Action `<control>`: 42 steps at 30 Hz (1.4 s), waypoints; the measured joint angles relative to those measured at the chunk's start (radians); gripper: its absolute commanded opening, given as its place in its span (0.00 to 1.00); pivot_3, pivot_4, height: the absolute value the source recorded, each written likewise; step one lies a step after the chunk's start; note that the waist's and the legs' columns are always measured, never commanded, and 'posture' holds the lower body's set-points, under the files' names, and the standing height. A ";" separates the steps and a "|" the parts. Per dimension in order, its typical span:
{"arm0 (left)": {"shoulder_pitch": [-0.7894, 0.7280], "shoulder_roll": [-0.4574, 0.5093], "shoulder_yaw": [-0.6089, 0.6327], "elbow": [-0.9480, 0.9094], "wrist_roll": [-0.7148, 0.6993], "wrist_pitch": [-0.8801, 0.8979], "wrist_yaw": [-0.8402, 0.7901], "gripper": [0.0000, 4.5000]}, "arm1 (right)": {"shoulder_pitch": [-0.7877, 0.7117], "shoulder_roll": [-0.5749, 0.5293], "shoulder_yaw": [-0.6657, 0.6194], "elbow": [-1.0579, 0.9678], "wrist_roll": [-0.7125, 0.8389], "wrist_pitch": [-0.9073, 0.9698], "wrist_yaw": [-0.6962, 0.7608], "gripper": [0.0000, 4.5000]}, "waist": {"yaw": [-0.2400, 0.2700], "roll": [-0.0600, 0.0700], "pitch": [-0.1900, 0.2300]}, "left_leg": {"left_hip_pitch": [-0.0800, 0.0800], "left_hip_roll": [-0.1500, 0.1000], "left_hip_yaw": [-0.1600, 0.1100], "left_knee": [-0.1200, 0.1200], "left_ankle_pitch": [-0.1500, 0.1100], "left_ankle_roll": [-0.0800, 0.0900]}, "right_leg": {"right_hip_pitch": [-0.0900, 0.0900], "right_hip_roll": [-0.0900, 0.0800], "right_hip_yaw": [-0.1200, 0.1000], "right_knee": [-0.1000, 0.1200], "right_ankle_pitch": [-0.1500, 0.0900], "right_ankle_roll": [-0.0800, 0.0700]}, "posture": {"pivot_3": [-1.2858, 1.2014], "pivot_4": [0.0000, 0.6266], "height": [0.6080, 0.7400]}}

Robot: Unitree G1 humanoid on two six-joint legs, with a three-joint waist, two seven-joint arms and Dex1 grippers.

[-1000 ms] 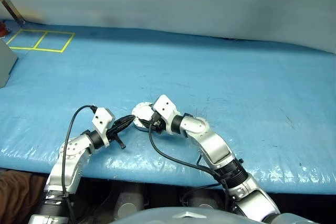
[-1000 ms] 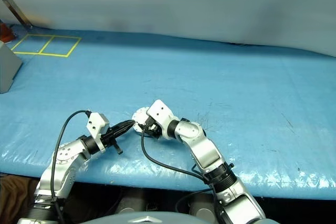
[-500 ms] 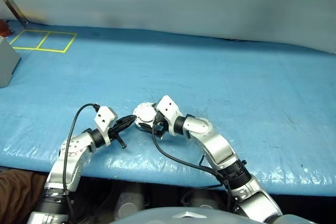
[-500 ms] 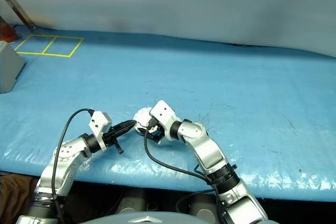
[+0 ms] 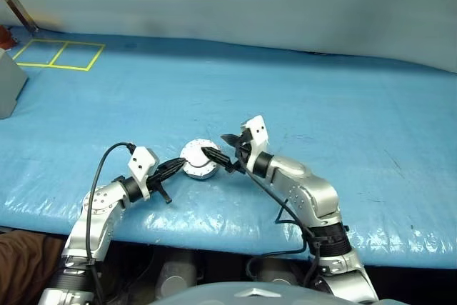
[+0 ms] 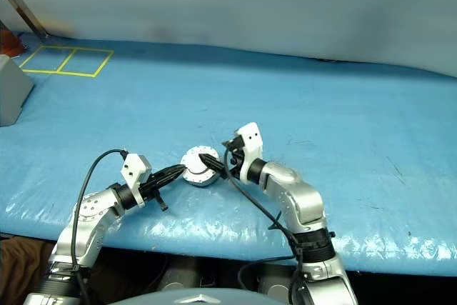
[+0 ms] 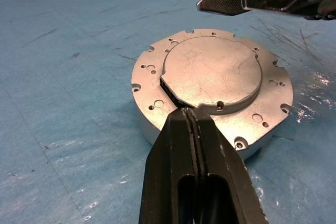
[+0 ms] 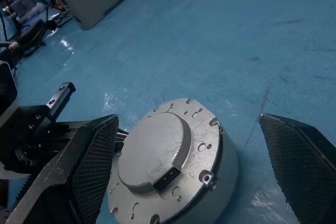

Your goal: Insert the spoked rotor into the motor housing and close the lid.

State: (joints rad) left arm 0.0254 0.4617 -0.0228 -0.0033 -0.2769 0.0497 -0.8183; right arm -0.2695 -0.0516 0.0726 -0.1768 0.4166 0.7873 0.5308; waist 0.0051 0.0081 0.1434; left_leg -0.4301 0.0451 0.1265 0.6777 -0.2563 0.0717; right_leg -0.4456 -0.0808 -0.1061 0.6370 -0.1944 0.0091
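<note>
Silver lid [image 7: 212, 74] seated on motor housing [image 5: 199, 160], mid blue table [image 5: 321, 98]. Left gripper [image 7: 191, 116] closed empty, tips bracing housing rim; right gripper [image 5: 226, 146] spread wide, holding nothing, apparently released.

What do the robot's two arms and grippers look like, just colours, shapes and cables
Both arms are silver-grey rounded segments with black joint rings. Each wrist carries a white boxy block. The left gripper and right gripper have two long, tapered black fingers, their inner pads cross-hatched. A black cable loops along each arm.
</note>
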 measured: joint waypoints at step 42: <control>0.060 -0.078 0.027 -0.082 -0.037 0.049 0.087 0.00 | 0.071 0.117 -0.243 0.166 0.413 0.269 -0.137 0.28 | -0.002 0.002 -0.001 | 0.001 -0.001 0.001 -0.011 0.002 0.001 | 0.002 0.001 -0.003 -0.010 0.001 0.002 | 0.52 0.24 1.00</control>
State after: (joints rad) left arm 0.0855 0.3834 0.0043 -0.0852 -0.3142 0.0988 -0.7309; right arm -0.1981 0.0656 -0.1703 -0.0109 0.8295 1.0563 0.3935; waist 0.0032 0.0102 0.1428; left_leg -0.4290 0.0440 0.1273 0.6666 -0.2544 0.0724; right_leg -0.4435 -0.0794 -0.1093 0.6275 -0.1933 0.0110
